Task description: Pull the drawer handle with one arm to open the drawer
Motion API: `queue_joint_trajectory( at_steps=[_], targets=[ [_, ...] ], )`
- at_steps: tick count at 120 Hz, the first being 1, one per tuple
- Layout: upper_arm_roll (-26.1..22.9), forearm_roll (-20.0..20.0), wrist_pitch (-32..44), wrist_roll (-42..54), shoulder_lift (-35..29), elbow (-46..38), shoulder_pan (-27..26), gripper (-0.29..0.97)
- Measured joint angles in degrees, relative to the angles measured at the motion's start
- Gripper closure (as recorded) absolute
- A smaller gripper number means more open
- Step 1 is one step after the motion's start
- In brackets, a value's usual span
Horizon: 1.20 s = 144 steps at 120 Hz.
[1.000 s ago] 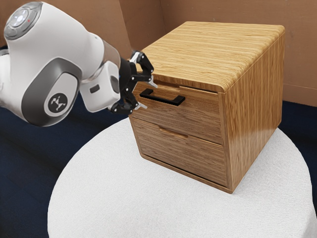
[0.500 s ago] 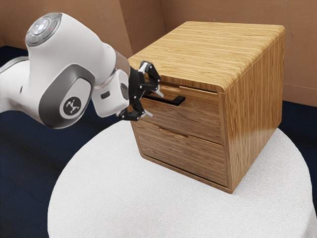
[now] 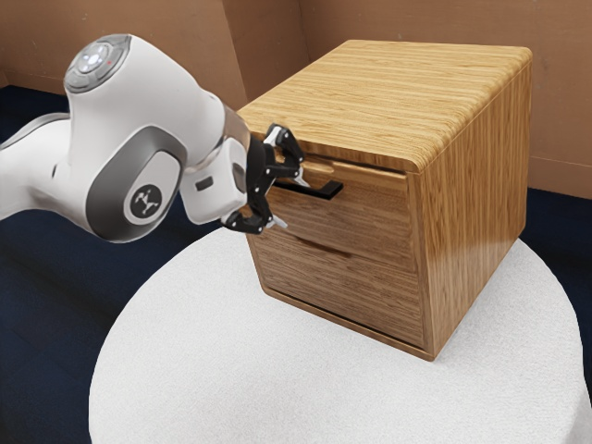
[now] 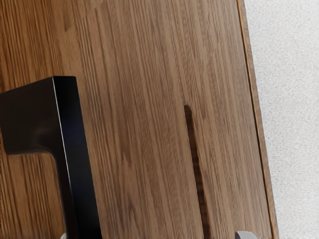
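**Item 1. Hand.** Black two-finger hand point(image 3: 283, 196) on a white and grey arm point(image 3: 139, 157), reaching in from the exterior view's left. The fingers are spread wide, one above and one below the handle's near end, and are clamped on nothing. A grey fingertip point(image 4: 244, 234) shows in the wrist view against the wood.

**Item 2. Task's thing.** Slim black bar handle point(image 3: 316, 189) point(image 4: 70, 149), set level on the upper drawer front point(image 3: 361, 217) of a light, striped-grain wooden two-drawer cabinet point(image 3: 398, 102). The upper front looks about flush with the lower drawer front point(image 3: 342, 277), so the drawer reads as not yet drawn out. The bar's end nearest the arm lies between the spread fingers.

**Item 3. Support.** Round white textured tabletop point(image 3: 277, 370) point(image 4: 291, 99). The cabinet stands loose on it, toward the exterior view's right.

**Item 4. Hazards, as judged.**
- The hand sits at the bar's end, not its middle. Once the fingers close there, they could slide off that end under load.
- Pulling before the fingers close would bring the hand away empty.
- An off-centre pull could twist the drawer in its runners and jam it.
- Nothing visibly holds the cabinet down. A hard tug might drag the whole box across the tabletop and leave the drawer unopened.
- The lower finger sits close to the wood, so a slanted pull may scrape the front.
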Motion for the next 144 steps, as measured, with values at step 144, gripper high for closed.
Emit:
queue_joint_trajectory(
  at_steps=[144],
  targets=[
    [0.5,-1.5,-3.7,0.2,-12.9,-9.3,0.1,0.38]
  ],
)
